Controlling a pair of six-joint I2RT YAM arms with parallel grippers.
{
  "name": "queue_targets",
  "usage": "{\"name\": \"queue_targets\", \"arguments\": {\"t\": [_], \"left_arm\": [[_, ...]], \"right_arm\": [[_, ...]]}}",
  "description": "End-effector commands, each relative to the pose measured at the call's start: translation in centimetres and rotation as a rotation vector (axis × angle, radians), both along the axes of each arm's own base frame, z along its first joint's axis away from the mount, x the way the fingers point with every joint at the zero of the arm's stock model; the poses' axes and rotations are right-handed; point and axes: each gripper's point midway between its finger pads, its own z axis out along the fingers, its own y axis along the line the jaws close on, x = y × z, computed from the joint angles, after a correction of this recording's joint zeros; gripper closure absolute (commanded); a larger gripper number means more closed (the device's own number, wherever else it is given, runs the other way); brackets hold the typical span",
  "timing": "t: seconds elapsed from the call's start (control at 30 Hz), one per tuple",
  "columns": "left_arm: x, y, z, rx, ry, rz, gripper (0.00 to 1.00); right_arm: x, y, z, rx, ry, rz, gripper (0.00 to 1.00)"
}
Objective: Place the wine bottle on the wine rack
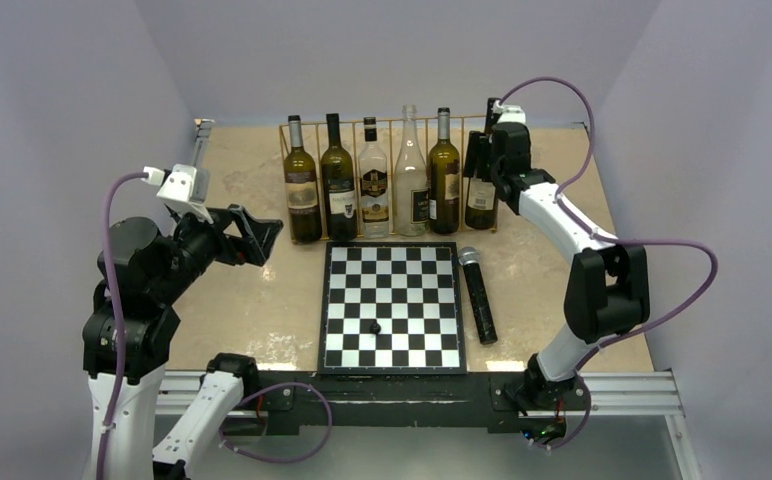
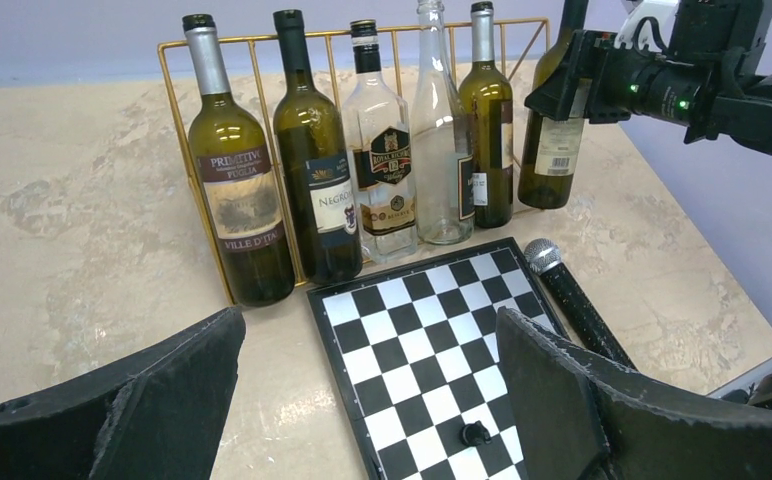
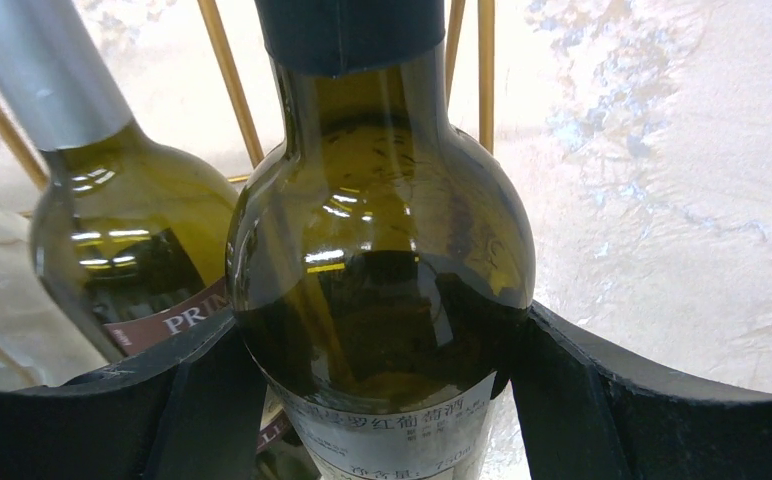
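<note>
A dark green wine bottle stands upright at the right end of the gold wire wine rack. My right gripper is shut on its body just below the shoulder, with both pads against the glass. Whether its base sits inside the frame I cannot tell. My left gripper hangs open and empty above the table, left of the chessboard and in front of the rack's left end.
Several other bottles stand in a row in the rack. In front of it lies a black-and-white chessboard with one small black piece. A black microphone lies to the board's right.
</note>
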Motion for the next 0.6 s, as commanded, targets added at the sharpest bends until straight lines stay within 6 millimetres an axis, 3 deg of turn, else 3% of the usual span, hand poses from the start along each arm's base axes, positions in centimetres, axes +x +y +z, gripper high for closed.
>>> {"name": "queue_targets", "arguments": {"t": [0.0, 0.23, 0.57], "left_arm": [[0.4, 0.1, 0.4, 0.024, -0.016, 0.0, 0.01], [0.6, 0.2, 0.5, 0.029, -0.016, 0.001, 0.01], [0.2, 0.1, 1.2, 0.024, -0.03, -0.005, 0.01]], "right_arm": [[2.9, -0.2, 6.1, 0.047, -0.208, -0.044, 1.0], [3.1, -0.1, 4.1, 0.016, -0.174, -0.03, 1.0], [3.9, 0.1, 3.4, -0.013, -0.129, -0.013, 1.0]]}}
